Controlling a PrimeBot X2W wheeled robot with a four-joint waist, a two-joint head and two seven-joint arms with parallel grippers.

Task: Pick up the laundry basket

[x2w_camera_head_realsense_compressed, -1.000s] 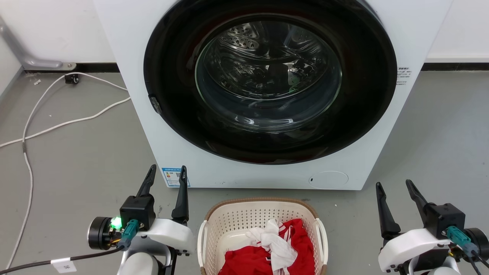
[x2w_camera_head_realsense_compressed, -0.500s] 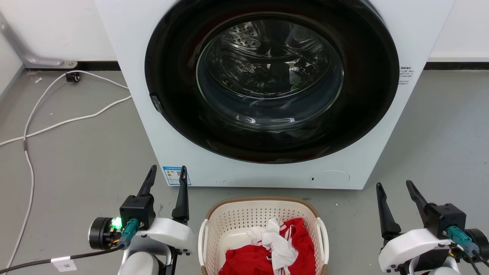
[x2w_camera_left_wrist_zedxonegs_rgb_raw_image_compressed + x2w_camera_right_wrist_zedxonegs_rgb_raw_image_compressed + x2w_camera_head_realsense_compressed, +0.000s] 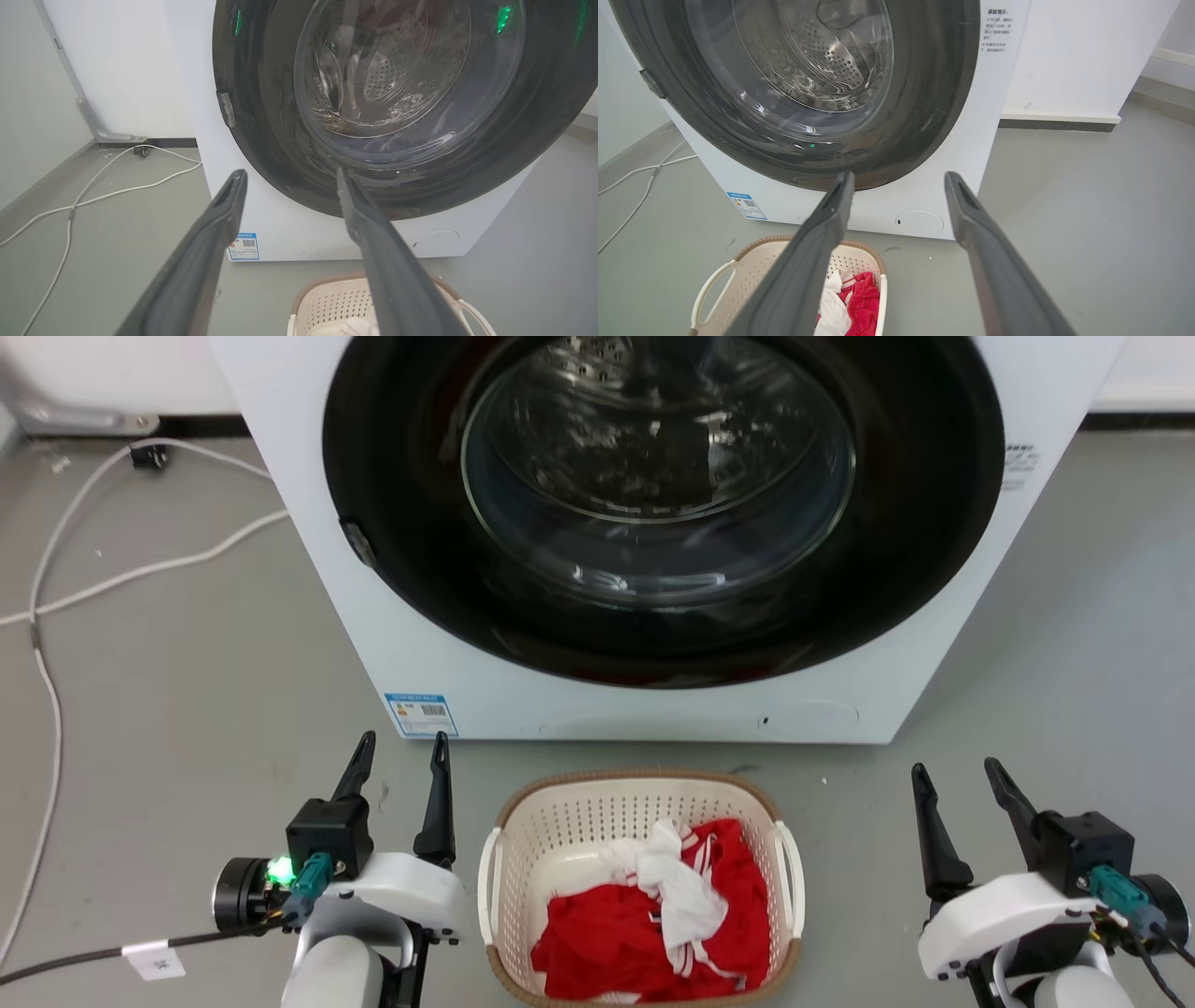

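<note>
- Two sets of jaws stand wide apart and hold nothing: those of the left gripper [image 3: 402, 737] and the right gripper [image 3: 955, 765], both pointing toward the washing machine [image 3: 420, 644].
- One laundry basket [image 3: 560, 821] sits on the grey floor [image 3: 187, 728] between the grippers, touching neither, just before the machine's front, which stands at the floor's far edge by the wall.
- Red and white clothes [image 3: 653, 933] lie heaped inside it.
- One white cable [image 3: 140, 569] trails toward the floor's far left corner.

nothing legible: the washing machine [image 3: 579, 709] bears a blue qr-code label [image 3: 420, 714] and a blurred printed sticker [image 3: 1019, 465].
</note>
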